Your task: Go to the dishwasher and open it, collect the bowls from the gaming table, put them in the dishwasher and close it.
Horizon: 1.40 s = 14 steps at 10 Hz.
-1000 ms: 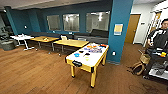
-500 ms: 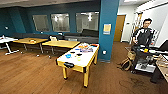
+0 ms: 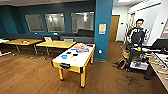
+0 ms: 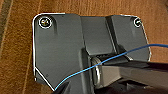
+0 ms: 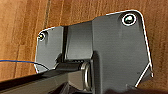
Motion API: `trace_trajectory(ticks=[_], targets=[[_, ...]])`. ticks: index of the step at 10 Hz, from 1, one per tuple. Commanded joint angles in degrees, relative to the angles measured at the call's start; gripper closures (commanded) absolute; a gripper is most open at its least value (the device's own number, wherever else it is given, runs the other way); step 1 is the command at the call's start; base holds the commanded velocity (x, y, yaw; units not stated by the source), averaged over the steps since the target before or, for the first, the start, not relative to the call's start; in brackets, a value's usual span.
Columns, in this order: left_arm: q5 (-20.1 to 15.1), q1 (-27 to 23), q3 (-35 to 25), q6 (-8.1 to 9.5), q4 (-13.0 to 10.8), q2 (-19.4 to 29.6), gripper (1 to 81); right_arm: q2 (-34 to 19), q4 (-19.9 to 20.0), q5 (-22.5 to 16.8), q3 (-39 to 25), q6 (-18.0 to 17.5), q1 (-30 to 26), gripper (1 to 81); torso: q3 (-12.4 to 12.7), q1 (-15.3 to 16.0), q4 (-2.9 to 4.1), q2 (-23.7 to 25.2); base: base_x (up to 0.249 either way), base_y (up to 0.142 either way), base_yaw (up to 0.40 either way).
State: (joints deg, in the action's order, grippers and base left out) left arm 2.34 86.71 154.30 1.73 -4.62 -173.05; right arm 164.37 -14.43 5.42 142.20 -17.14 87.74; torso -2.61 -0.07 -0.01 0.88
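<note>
Head view: gaming table (image 3: pixel 80 60), blue bowl (image 3: pixel 64 56), wrist views wooden floor (image 4: pixel 17 50)

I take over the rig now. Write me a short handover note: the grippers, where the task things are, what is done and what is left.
Grippers: fingers cannot be made out in either wrist view; both look down at wooden floor.
Gaming table: ahead in the head view, white top, yellow legs.
Bowls: the blue bowl lies on its near end; a yellowish item close by may be the second.
Person stands to the right.
Left: collect bowls, load and close the dishwasher.

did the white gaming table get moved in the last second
No. The gaming table keeps its place beside the blue pillar; the whole view shifted, so the camera turned.
</note>
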Motion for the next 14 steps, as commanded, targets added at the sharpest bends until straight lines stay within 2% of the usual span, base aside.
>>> trace_trajectory(ticks=[1, 8, 14], targets=[[-3.2, -2.3, -0.2, 0.2, 0.4, 0.2, 1.0, -0.3, -0.8, -2.5, -0.3, 0.2, -3.0, 1.0, 0.0, 0.1, 0.0, 0.0, 0.0, 0.0, 0.0], [-3.2, -2.3, -0.2, 0.2, 0.5, 0.1, 1.0, -0.2, -0.8, -2.5, -0.3, 0.2, -2.9, 1.0, 0.0, 0.1, 0.0, 0.0, 0.0, 0.0, 0.0], [-3.2, -2.3, -0.2, 0.2, 0.6, 0.2, 1.0, -0.2, -0.9, -2.4, -0.3, 0.2, -2.9, 1.0, 0.0, 0.1, 0.0, 0.0, 0.107, 0.0, 0.0]])
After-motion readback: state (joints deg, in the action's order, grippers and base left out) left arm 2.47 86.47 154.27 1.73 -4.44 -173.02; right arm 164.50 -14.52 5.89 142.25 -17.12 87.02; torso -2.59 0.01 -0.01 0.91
